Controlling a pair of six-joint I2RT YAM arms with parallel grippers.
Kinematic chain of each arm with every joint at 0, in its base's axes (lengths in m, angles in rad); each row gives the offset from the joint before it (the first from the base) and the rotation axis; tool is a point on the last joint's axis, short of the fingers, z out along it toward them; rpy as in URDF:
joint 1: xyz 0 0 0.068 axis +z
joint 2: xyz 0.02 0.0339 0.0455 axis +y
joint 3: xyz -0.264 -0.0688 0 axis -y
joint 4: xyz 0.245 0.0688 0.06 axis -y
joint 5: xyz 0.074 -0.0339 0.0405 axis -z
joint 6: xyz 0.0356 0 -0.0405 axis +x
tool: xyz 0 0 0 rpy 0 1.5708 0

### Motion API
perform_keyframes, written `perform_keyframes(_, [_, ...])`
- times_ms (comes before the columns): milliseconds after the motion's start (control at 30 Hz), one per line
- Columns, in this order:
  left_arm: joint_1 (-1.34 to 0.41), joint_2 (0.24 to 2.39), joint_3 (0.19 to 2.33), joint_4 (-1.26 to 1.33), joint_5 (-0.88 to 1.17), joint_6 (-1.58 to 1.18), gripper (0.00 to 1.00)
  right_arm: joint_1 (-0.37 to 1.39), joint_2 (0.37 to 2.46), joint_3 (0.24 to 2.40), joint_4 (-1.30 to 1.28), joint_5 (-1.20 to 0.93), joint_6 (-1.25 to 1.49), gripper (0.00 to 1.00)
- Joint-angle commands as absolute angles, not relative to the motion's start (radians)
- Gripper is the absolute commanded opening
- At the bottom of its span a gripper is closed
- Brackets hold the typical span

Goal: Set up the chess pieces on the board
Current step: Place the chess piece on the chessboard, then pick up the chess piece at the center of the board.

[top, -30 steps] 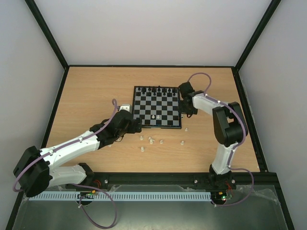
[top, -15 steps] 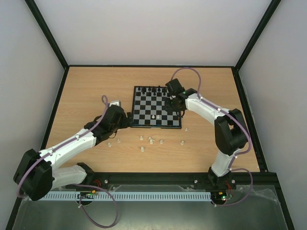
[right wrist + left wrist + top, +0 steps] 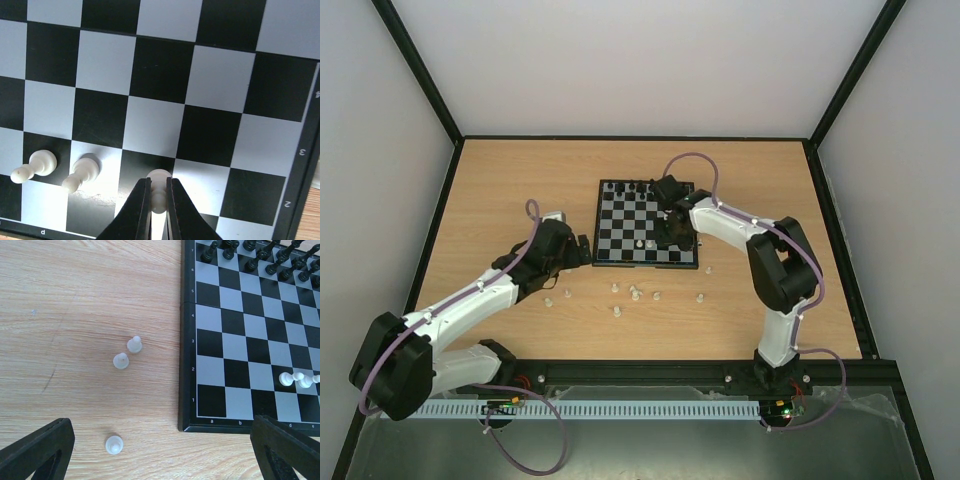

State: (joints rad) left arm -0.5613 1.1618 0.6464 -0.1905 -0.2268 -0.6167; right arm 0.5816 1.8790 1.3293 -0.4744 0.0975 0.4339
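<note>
Three white chess pieces are at the board (image 3: 620, 228). Two standing pieces (image 3: 82, 174) sit side by side in its second row from the near rim. The third, the held piece (image 3: 158, 177), is pinched between the clenched fingers of the right gripper (image 3: 158, 184). It is upright with its long axis vertical, directly below the gripper and just right of the standing pair, along the same row. Whether its base touches the board cannot be told.

Judgement: the coming move is a straight descent and release onto the square beside the pair. The margin to the nearest standing piece is small, so sideways drift could topple it.

The black pieces (image 3: 645, 187) fill the board's far rows, well apart from the work. The left gripper (image 3: 161, 440) is spread fully wide and empty, over the tabletop (image 3: 500, 200) just off the board's near left corner. Loose pieces (image 3: 120, 360) lie on the tabletop left of the board and before its near rim. The left arm is nearer those on the left.
</note>
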Motion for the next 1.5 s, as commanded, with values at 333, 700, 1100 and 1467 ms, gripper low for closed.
perform_keyframes(333, [-0.541, 1.167, 0.627, -0.164, -0.207, -0.602, 1.00, 0.607, 1.934, 1.366, -0.530, 0.077, 0.428, 0.07])
perform_keyframes(700, [-0.529, 1.214, 0.641, -0.159, -0.205, -0.609, 0.99, 0.607, 1.895, 1.373, -0.554, 0.086, 0.416, 0.22])
perform_keyframes(1100, [-0.448, 1.349, 0.729, -0.192, -0.211, -0.580, 0.96, 0.592, 1.566, 1.182, -0.571, 0.170, 0.409, 0.29])
perform_keyframes(1467, [-0.446, 1.469, 0.777, -0.168, -0.218, -0.568, 0.56, 0.566, 1.509, 1.120, -0.555, 0.135, 0.387, 0.29])
